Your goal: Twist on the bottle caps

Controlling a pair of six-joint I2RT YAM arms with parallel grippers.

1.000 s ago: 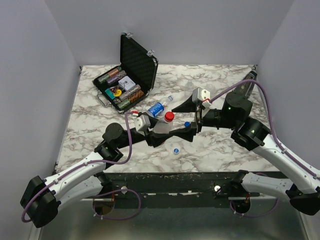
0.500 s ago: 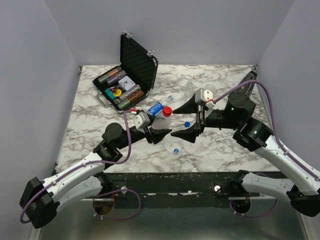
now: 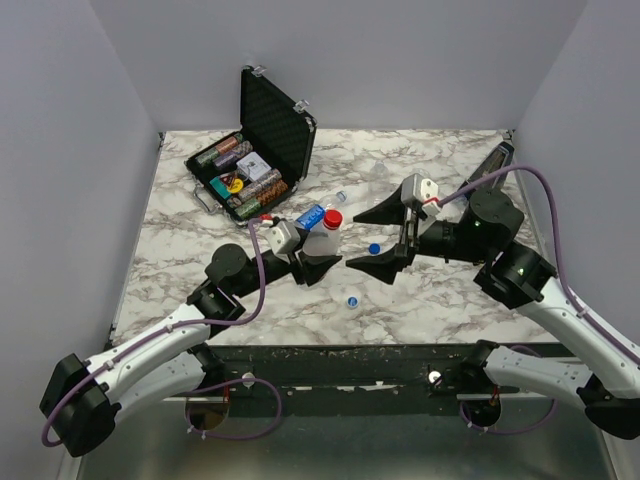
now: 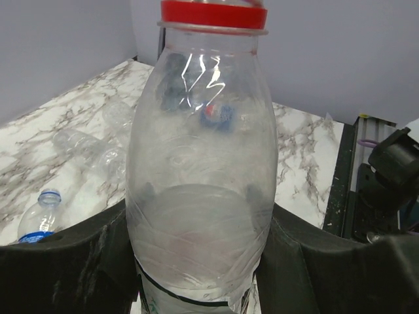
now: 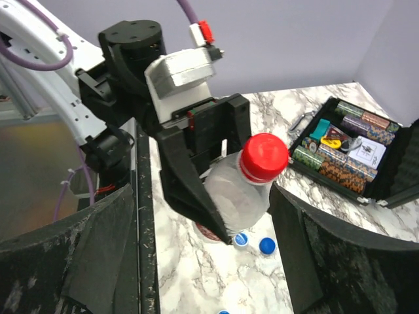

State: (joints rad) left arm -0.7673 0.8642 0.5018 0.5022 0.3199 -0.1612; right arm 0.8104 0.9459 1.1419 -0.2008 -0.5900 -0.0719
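Observation:
My left gripper [image 3: 318, 258] is shut on a clear bottle [image 3: 322, 243] with a red cap [image 3: 333, 220] on its neck and holds it upright above the table. In the left wrist view the bottle [image 4: 200, 163] fills the space between the jaws, with the red cap [image 4: 214, 13] at the top. My right gripper [image 3: 374, 240] is open and empty, just right of the cap and apart from it. In the right wrist view the red cap [image 5: 264, 157] sits between the spread fingers [image 5: 340, 261]. A blue cap [image 3: 373, 248] and a whitish cap [image 3: 352, 299] lie on the marble. A blue-labelled bottle [image 3: 312, 216] lies uncapped behind.
An open black case of poker chips [image 3: 250, 172] stands at the back left. Another clear bottle [image 4: 91, 147] lies near the blue-labelled one [image 4: 38, 219]. Loose caps [image 5: 260, 245] lie under the held bottle. The table's dark front edge [image 3: 350, 350] runs below.
My right gripper has drawn back to the right, away from the red cap. My left gripper has carried the bottle slightly back.

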